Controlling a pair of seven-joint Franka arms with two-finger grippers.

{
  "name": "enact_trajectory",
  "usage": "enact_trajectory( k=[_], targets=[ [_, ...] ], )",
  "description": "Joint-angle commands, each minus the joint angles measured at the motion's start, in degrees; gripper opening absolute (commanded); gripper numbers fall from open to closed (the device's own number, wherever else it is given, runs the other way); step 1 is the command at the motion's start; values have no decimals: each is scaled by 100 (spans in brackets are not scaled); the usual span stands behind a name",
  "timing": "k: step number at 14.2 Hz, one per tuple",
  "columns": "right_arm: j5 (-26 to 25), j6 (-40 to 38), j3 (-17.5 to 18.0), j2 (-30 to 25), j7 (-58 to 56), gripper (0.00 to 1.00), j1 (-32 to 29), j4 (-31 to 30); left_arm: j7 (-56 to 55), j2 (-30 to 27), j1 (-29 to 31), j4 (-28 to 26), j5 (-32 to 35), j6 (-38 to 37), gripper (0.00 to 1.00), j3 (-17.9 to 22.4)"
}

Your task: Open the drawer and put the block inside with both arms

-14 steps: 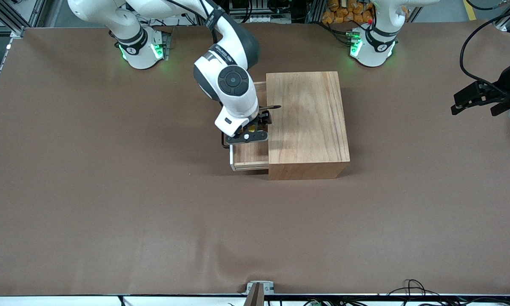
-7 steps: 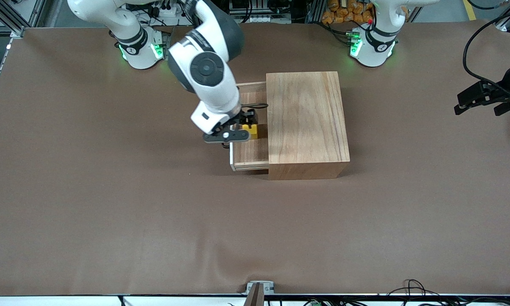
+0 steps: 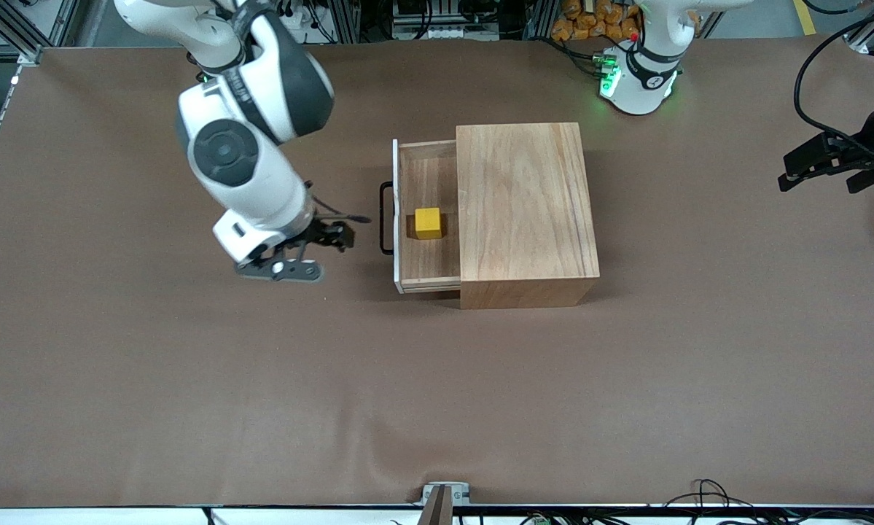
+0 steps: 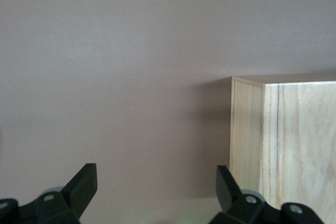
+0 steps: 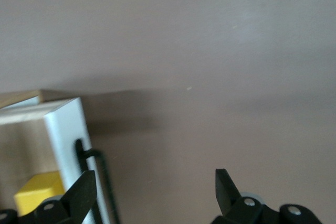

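The drawer [image 3: 426, 182] stands pulled out of the wooden box [image 3: 528, 204], with its black wire handle [image 3: 385, 219] toward the right arm's end of the table. The yellow block [image 3: 428, 223] lies in the drawer, free of both grippers. My right gripper [image 3: 327, 237] is open and empty over the table beside the handle. In the right wrist view my right gripper [image 5: 155, 190] is open, and the white drawer front [image 5: 68, 140] and the block [image 5: 37, 195] show at the edge. My left gripper [image 3: 819, 175] is open and empty, and waits over the left arm's end of the table.
The left wrist view shows my left gripper [image 4: 155, 187] over bare brown table, with a corner of the wooden box [image 4: 283, 140] beside it. Brown cloth [image 3: 437, 394] covers the table. Cables [image 3: 808, 87] hang near the left gripper.
The right gripper has let go of the block in the drawer, risen and swung away toward the right arm's end of the table. The block stays in the drawer. The left gripper has barely moved.
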Motion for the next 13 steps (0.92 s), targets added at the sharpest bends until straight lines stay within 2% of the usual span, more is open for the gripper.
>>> enact_trajectory(
  k=[1, 4, 7, 10, 13],
  targets=[
    [-58, -46, 38, -88, -399, 100, -461, -63, 73, -9, 52, 93, 94, -94, 100, -50],
    [-66, -134, 30, -237, -943, 100, -1041, -107, 3, -9, 43, 85, 94, -103, 100, -41],
    [-312, -476, 30, -447, -1532, 100, -1613, -142, 20, -9, 61, 76, 94, -103, 100, -23],
    [-356, -600, 30, -877, -2218, 100, -2132, -291, 55, 9, 61, 94, 94, -103, 100, -23],
    [-383, -740, 47, -1265, -2368, 100, -2606, -397, 82, 9, 61, 94, 85, -103, 100, -23]
  ],
)
